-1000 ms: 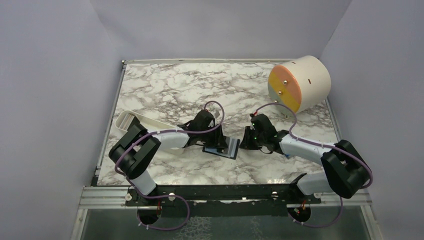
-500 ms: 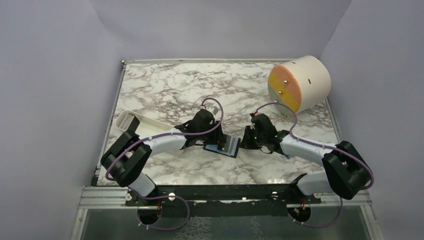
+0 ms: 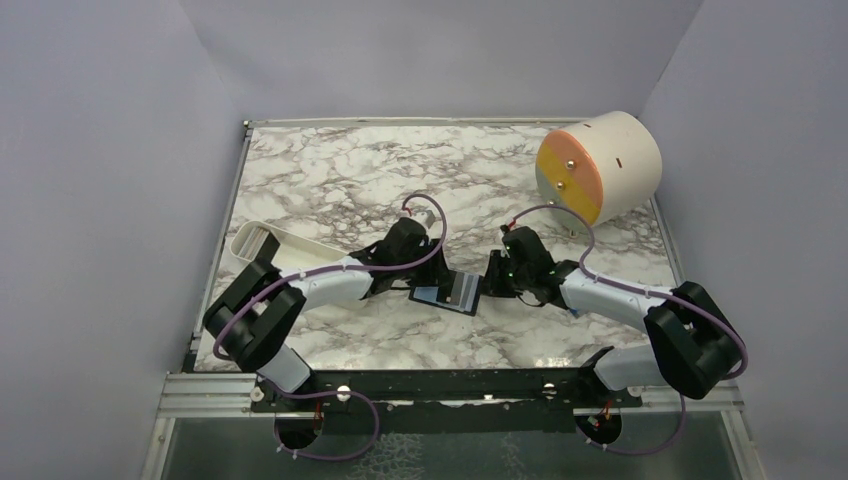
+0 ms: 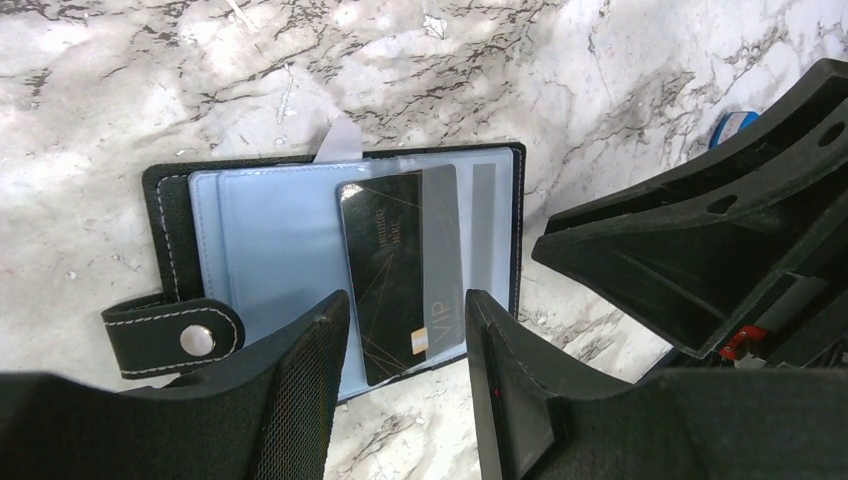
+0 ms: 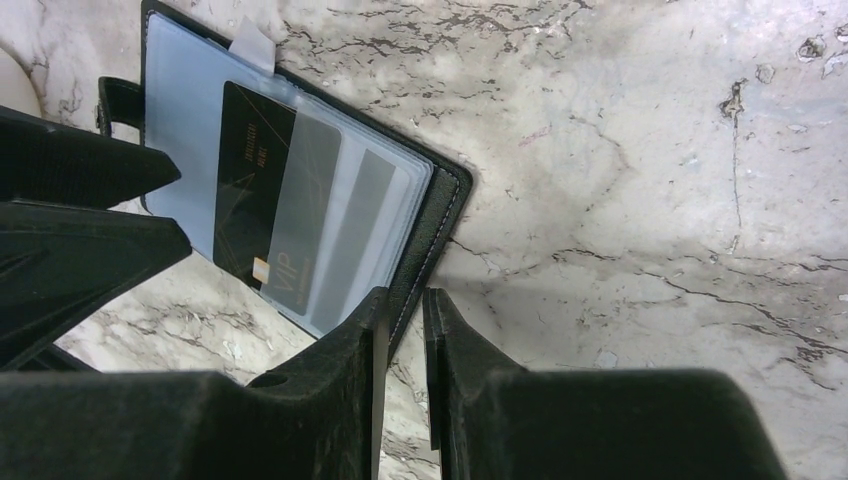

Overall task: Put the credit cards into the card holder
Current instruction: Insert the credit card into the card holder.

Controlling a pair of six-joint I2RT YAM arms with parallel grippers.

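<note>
card (image 4: 400, 270) text illegible, blue block (image 4: 733, 126) mostly behind right end effector (image 4: 560, 247)

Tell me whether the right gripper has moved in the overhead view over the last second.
No. The right gripper sits at the same spot below-left of the cream drum, at the card holder's right edge, as before.

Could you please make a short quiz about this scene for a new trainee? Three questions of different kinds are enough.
1. True or false: the card holder lies closed on the table.
2. Which letters are printed on the black card? A) VIP B) ATM C) PIN
3. Fill the gap: the big cylinder lies at the table's far ____ corner, by the robot's own sides.

Key: 1 false, it lies open; 2 A; 3 right.
</note>
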